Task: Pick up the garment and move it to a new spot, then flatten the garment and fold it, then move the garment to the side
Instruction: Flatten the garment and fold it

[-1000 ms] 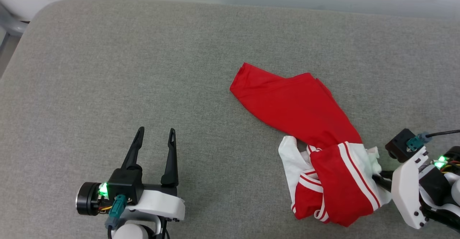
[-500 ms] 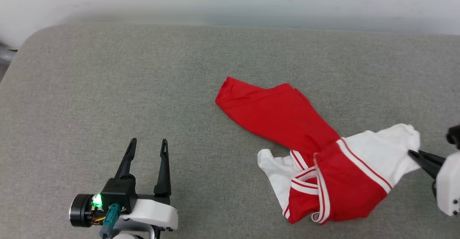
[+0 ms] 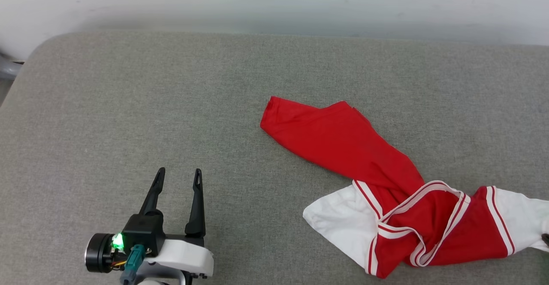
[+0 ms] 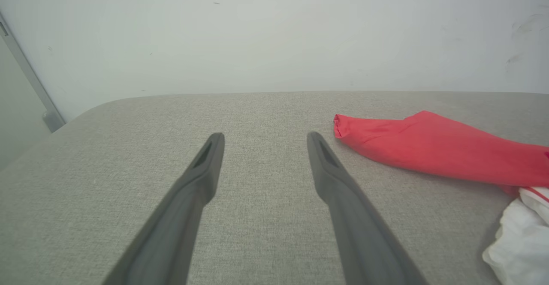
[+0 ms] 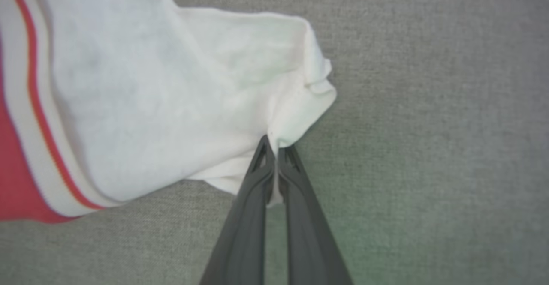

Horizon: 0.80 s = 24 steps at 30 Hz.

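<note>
The garment [image 3: 343,148], a red jersey with white sleeves and red-white striped trim, lies twisted across the right half of the grey cushion [image 3: 150,105]. Its red body reaches up toward the middle; one white sleeve [image 3: 339,225] lies at the front. The other white sleeve [image 5: 171,92] is stretched off the right edge of the head view, and my right gripper [image 5: 274,145] is shut on its edge, fabric pinched between the fingertips. My left gripper [image 3: 178,178] rests open at the lower left, well apart from the garment [image 4: 429,143], nothing between its fingers.
A pale wall [image 3: 274,2] runs along the cushion's far edge. The cushion's rounded left corner [image 3: 38,58] is at the far left, with a grey metal bar [image 3: 6,68] beyond it. Bare grey surface spreads around my left gripper.
My right gripper shut on the white sleeve and pulled it rightward out of the head view, stretching the bunched garment out. The head camera tilted, so the scene shifted. The left gripper stayed put.
</note>
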### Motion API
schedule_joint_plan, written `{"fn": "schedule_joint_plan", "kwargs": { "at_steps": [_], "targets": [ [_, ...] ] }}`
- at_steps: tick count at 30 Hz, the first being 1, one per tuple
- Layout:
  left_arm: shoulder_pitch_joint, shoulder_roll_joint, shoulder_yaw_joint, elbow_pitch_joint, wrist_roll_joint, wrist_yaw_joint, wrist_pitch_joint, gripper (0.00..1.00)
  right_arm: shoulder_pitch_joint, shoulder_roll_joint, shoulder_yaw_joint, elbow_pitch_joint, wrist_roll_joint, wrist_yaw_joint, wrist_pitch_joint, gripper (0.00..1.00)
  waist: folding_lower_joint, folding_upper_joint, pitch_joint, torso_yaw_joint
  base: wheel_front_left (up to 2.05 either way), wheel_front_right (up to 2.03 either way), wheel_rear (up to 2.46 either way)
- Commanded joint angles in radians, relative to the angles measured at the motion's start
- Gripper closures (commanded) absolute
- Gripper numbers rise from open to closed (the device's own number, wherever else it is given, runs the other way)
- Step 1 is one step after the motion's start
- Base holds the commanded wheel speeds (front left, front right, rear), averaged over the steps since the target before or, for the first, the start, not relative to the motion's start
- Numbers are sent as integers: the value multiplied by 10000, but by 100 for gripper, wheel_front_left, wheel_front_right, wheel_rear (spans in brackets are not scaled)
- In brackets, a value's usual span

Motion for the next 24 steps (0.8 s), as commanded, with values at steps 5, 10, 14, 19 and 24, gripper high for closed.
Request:
{"fn": "schedule_joint_plan", "kwargs": {
  "at_steps": [5,10,14,19,24],
  "targets": [
    [169,-17,41,62,-47,40,-26,0,-48,317,-267,409,-517,-24,-920,0,-1,0,-225,-30,0,0,0],
    [309,-17,53,51,11,-37,-26,0,-604,726,-1139,432,-1456,-20,-2645,0,-1,0,-504,-90,0,0,0],
    [376,-16,45,8,62,-96,-26,0,-943,1222,-2150,149,-2514,-20,-3611,0,-1,0,-754,-103,0,0,0],
    [400,11,72,-122,211,-232,-26,0,-593,2633,-3984,-1394,-3869,-18,-3921,0,-1,0,-981,-143,0,0,0],
    [179,148,10,-253,356,-425,-26,0,436,4321,-5348,-3788,-5526,-20,-3935,0,-1,0,-1062,-198,0,0,0]
  ]
}}
